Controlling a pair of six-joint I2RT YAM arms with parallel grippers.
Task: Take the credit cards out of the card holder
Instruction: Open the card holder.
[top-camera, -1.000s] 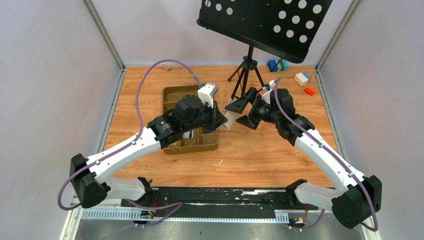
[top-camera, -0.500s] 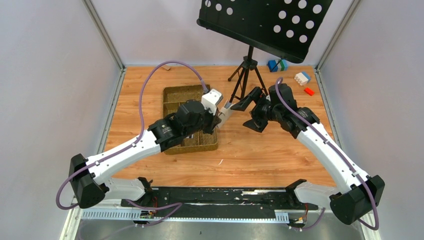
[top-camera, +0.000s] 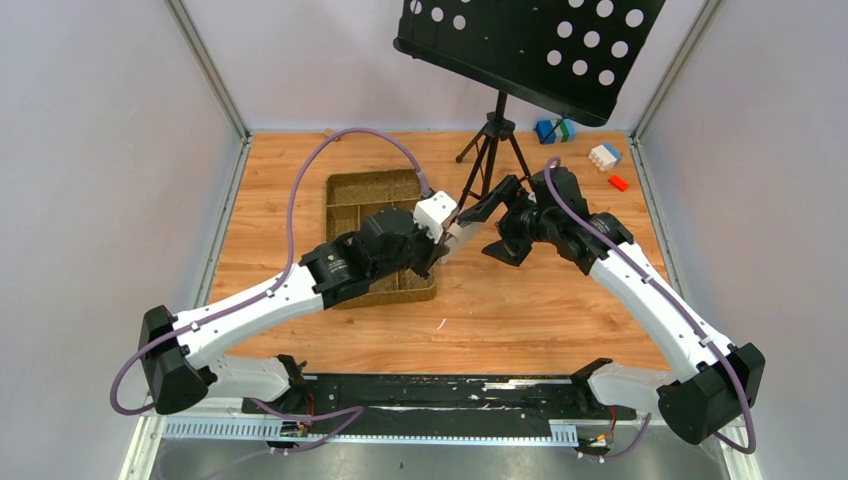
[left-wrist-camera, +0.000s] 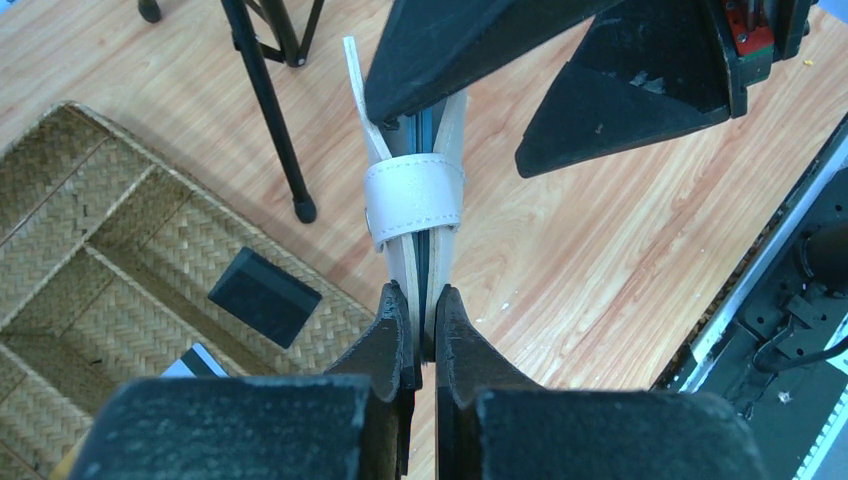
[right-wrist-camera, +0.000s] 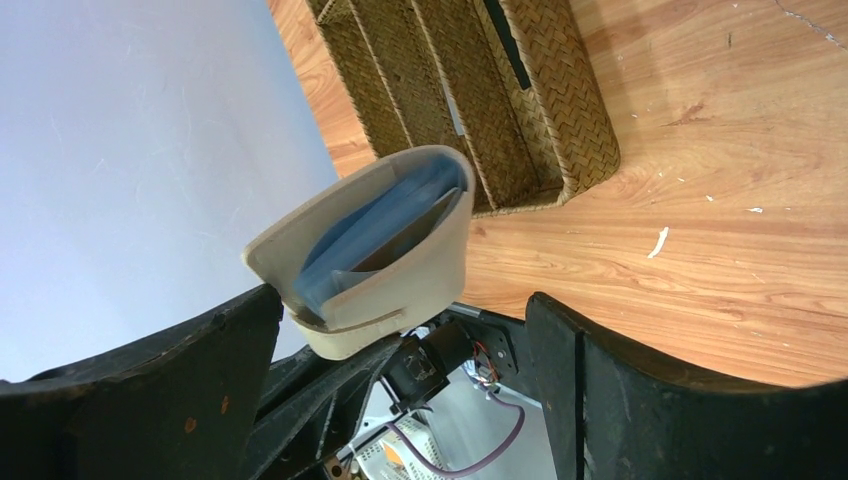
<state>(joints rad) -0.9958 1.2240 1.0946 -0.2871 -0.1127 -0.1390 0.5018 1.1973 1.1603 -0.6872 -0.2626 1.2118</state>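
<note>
Left wrist view: cream-beige folding card holder (left-wrist-camera: 415, 195) is held upright above wooden tabletop (left-wrist-camera: 600, 260), bottom edge clenched in left tool (left-wrist-camera: 420, 300). Open mouth is pointed at right tool (top-camera: 482, 228), spread wide, one finger (left-wrist-camera: 450, 50) at rim.

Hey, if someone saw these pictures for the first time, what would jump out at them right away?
The cream card holder stands out first, pinched in mid-air by the left gripper above the middle of the table, with the right gripper open at its top end. Next come the woven tray on the left, a black card lying in one compartment, and the big black music stand at the back.
</note>
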